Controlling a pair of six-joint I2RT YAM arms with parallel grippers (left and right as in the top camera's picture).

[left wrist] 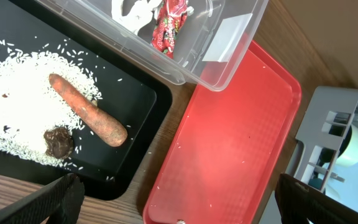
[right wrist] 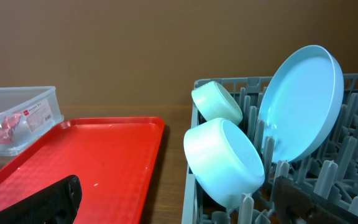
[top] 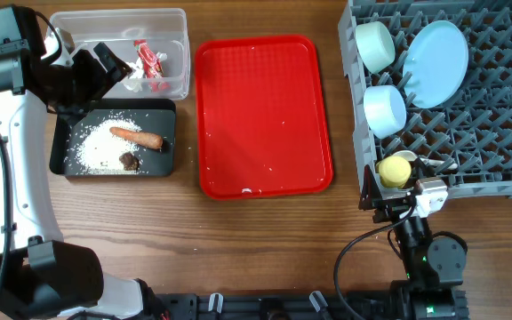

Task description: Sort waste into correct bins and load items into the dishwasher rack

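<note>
Carrot (left wrist: 87, 112) in black tray (left wrist: 139, 93), fat end toward red tray (left wrist: 229, 137); both jaws spread.

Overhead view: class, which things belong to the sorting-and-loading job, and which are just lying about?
Job: wrapper and tissue in the clear tub; rice, carrot, dark lump in the black tray; plate, mint-green bowl, pale blue bowl, yellow cup in the grey rack.
Lying about: red serving tray; wooden table.

On black tray (left wrist: 138, 102): rice (left wrist: 17, 99), carrot (left wrist: 87, 112), dark lump (left wrist: 59, 140); wrapper (left wrist: 168, 28) in clear tub (left wrist: 235, 56)
</note>
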